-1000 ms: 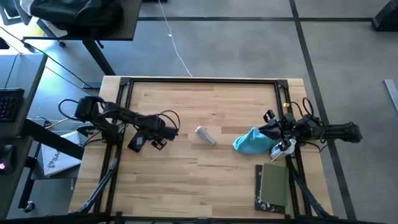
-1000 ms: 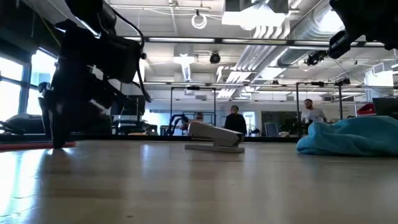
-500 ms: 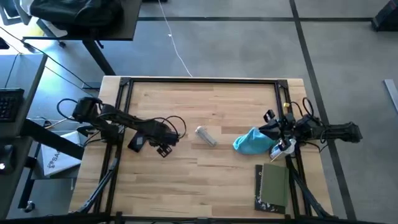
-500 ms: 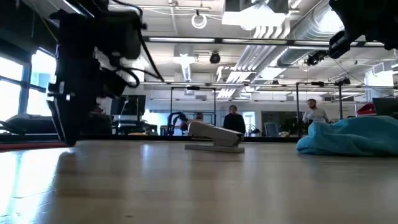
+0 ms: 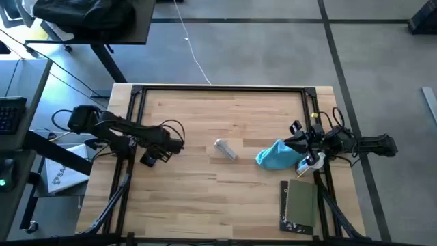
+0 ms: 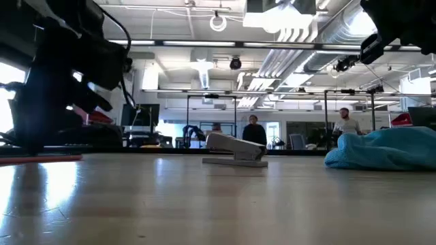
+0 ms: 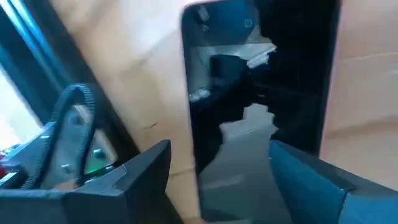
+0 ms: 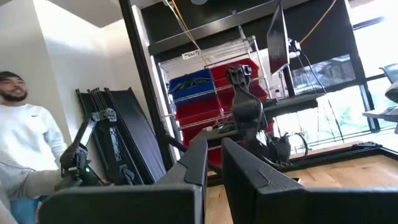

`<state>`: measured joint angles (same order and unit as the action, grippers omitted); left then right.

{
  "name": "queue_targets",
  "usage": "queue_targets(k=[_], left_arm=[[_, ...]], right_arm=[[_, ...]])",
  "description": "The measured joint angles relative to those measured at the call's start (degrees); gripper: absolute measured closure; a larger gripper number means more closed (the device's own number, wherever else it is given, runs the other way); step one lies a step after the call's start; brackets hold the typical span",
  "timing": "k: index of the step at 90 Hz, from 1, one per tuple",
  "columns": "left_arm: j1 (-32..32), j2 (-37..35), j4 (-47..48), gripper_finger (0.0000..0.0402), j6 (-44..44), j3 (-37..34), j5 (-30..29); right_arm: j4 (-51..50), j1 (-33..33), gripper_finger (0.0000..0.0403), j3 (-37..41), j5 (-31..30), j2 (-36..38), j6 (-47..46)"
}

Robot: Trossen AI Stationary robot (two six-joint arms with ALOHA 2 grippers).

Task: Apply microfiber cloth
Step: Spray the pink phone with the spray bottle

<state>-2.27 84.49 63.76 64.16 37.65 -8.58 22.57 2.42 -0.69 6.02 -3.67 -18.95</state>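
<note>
**Cloth at right edge, both hands empty**

Near the counter's [image 5: 205, 198] right edge lies the microfiber cloth [image 5: 276, 156] — crumpled, just beside the right hand [image 5: 305, 152], whose fingers [image 8: 186, 168] are nearly together on nothing. Left hand [image 5: 156, 156] hovers by the left edge, fingers [image 7: 146, 165] apart — empty. A pale grey oblong thing [image 5: 226, 149] rests mid-counter; a dark olive-green book [image 5: 300, 205] occupies the near right corner.

place: open-plan lab/office | cues: exposed ceiling ducts [image 6: 300, 54]; wire storage rack [image 8: 214, 93]; desks
</note>
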Motion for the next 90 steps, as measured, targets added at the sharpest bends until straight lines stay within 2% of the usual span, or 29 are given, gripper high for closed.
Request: queue_targets(k=[18,29,52,66,90], left_arm=[[-2.6,0.6,-3.0,0.0152,-0.3,2.5,-0.4],[-4.8,0.7,-9.1,0.0152,-2.8,5.4,-0.7],[-8.0,0.8,-29.3,0.0152,-8.2,5.7,-0.9],[-9.9,0.8,-35.0,0.0150,-8.2,5.7,-2.6],[-14.8,0.8,-49.0,0.0120,-14.0,5.7,-3.8]], right_arm=[[0.8,0.0,0.0386,0.0,0.0,0.0,-0.5],[1.2,0.0,0.0386,0.0,-1.6,0.0,-0.2],[1.8,0.0,0.0386,0.0,-2.5,-0.5,-0.5],[2.2,0.0,0.0386,0.0,-2.5,-0.5,-0.7],[2.2,0.0,0.0386,0.0,-2.5,-0.5,-0.2]])
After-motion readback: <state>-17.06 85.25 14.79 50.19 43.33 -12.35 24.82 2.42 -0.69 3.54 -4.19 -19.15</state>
